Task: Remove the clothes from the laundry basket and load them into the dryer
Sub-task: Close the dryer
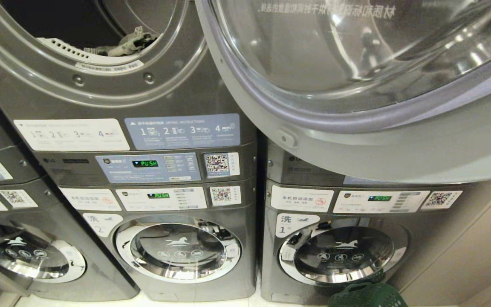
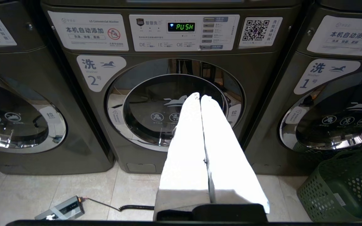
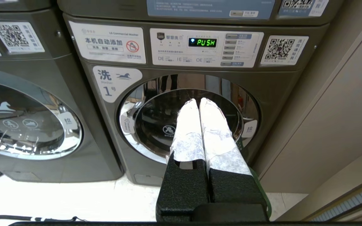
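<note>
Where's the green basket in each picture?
Head view: the laundry basket peeks in at the bottom edge, below washer 1.
Left wrist view: the basket stands on the floor at lower right.
Right wrist view: I can't make it out.
Shared landmark: the washer label 1.

Green "PUSH" glows on the dryer's control panel [image 1: 147, 167] and again on the display of the washer [image 2: 181, 94] below it. That washer's white label [image 2: 101, 70] reads "洗", "Washer" and "2号" beside a horse emblem; a sticker [image 2: 88, 31] above it says "LG Commercial Washer" and "本机自动添加". The neighbouring washer [image 3: 187, 119] carries a label [image 3: 116, 82] with "洗", "Washer" and "1号", and its panel [image 3: 204, 47] shows "PUSH" with "DE", "IE" and "OE" beneath. The dryer's blue instruction sticker [image 1: 182, 131] numbers steps 1, 2, 3, 4. QR codes stand on stickers [image 2: 259, 30] beside the panels.
</note>
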